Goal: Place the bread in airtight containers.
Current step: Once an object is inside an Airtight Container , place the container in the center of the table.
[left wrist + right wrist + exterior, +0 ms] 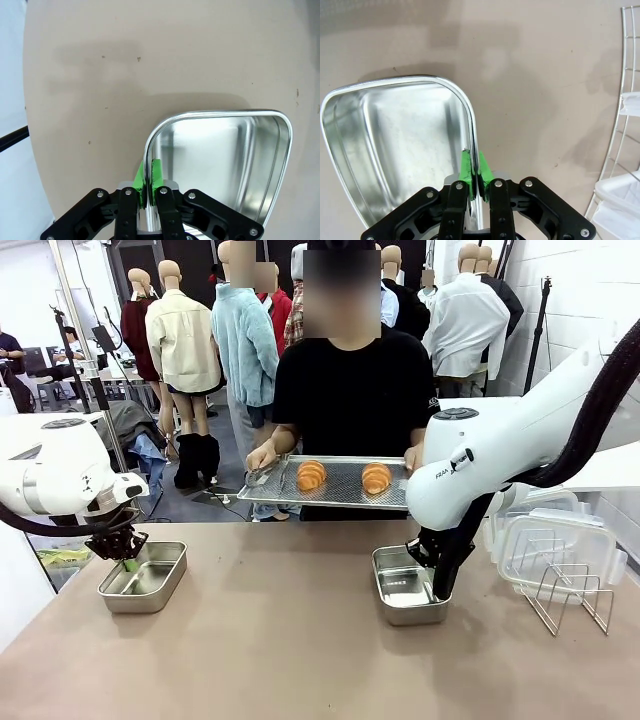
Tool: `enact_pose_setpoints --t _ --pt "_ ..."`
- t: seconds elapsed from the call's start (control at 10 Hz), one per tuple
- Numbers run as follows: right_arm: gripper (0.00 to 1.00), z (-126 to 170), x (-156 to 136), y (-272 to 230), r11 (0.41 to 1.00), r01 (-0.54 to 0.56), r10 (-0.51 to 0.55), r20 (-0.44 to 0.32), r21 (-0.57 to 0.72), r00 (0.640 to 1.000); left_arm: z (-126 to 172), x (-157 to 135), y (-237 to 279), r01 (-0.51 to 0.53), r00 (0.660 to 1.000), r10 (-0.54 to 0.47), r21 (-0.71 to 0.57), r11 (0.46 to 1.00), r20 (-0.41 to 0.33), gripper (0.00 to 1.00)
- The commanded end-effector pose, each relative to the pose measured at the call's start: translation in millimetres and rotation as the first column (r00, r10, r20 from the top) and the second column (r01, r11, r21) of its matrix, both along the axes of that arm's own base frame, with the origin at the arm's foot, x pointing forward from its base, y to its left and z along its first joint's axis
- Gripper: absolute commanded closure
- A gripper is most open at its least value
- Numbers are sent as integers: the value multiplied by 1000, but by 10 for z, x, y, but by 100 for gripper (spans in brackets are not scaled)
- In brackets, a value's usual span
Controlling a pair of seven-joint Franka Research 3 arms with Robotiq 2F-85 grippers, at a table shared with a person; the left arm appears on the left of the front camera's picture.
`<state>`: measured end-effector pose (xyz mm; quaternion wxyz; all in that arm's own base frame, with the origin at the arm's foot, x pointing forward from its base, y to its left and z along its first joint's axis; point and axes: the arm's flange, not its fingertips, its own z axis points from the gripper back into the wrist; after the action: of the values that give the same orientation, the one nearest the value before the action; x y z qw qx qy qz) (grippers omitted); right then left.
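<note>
Robot-side of the person's perforated tray (344,487) bearing both croissants (311,475) (376,477), the left gripper (148,170) clamps the rim of the left pan (150,580) and the right gripper (474,167) that of the right pan (400,585), apparently steadying them; next, bread must go in.

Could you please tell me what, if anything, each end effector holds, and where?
Left end effector: left small rectangular stainless-steel pan, pinched at its rim. Right end effector: right stainless-steel pan, also its rim.

Beige tabletop (280,650) up front, with a wire rack (572,592) standing on it at the right. At the far edge a person in black (345,380) has a flat perforated tray (344,483) held level, possibly with tongs (258,477) at its left end.
</note>
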<state>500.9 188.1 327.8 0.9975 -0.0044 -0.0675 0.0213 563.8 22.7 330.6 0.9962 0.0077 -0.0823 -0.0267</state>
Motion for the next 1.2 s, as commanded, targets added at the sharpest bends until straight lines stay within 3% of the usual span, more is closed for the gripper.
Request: enact_pose_setpoints --t 0.0,0.3,0.5,0.8,1.1 --pt "100 -3 0 0 1000 1 -1 0 0 1000 -1 7 4 -3 1000 3 -3 1000 3 100" --pt "100 -3 0 0 1000 1 -1 0 0 1000 0 0 0 0 1000 0 0 1000 0 100" --pt "100 0 0 0 1000 0 0 0 0 1000 332 -77 -63 -63 998 63 -13 998 26 100" --pt "100 469 -158 -126 1000 -5 3 65 30 998 774 -155 -146 -114 993 115 -20 993 41 100" --pt "100 875 -296 -494 995 59 -68 114 84 991 1075 -237 -230 -76 996 79 -68 995 44 100"
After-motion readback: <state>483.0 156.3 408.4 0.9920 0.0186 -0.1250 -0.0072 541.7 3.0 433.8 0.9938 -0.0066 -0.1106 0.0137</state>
